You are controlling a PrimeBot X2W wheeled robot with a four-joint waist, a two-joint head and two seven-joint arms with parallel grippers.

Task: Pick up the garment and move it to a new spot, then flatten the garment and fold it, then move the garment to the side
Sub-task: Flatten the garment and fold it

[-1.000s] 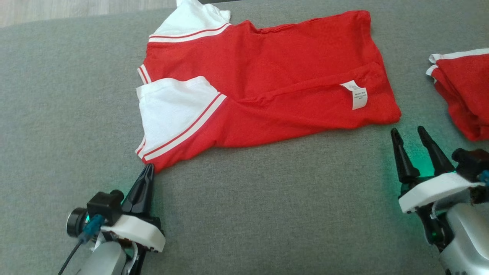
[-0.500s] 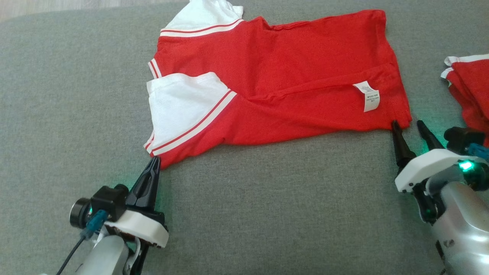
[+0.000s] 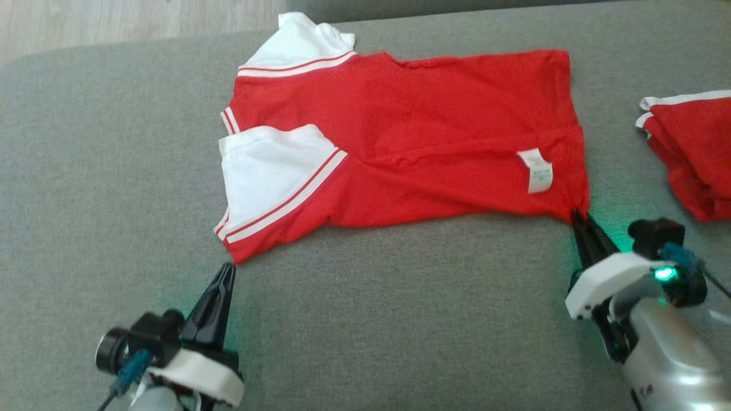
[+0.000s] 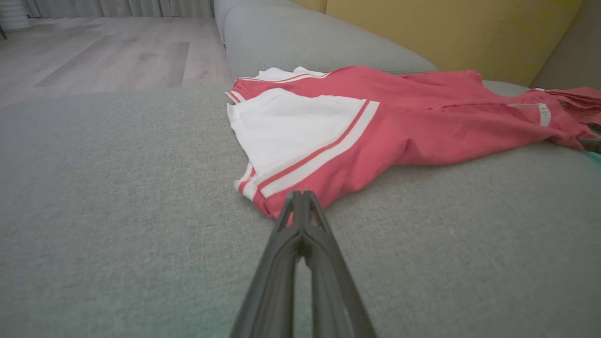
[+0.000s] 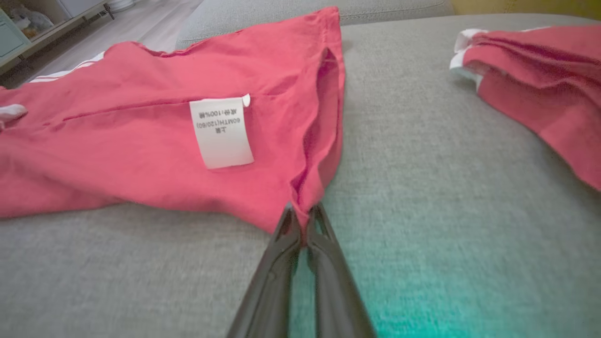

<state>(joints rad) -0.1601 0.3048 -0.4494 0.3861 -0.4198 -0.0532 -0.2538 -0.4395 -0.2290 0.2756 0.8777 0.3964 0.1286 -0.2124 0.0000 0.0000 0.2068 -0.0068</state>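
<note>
Left claw (image 3: 228,268) is shut and empty near the red shirt's shoulder corner, right claw (image 3: 578,221) grips the hem corner, on a grey couch (image 3: 400,319)

Matt cloth garment (image 3: 428,142), woven sofa (image 3: 400,319) (rough, matt)

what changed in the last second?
The right gripper, open and short of the red-and-white shirt before, is now shut on its near hem corner by the care label. The left gripper stayed shut and empty near the sleeve-side corner. The shirt still lies spread on the grey cushion; folded red garment unmoved.
</note>
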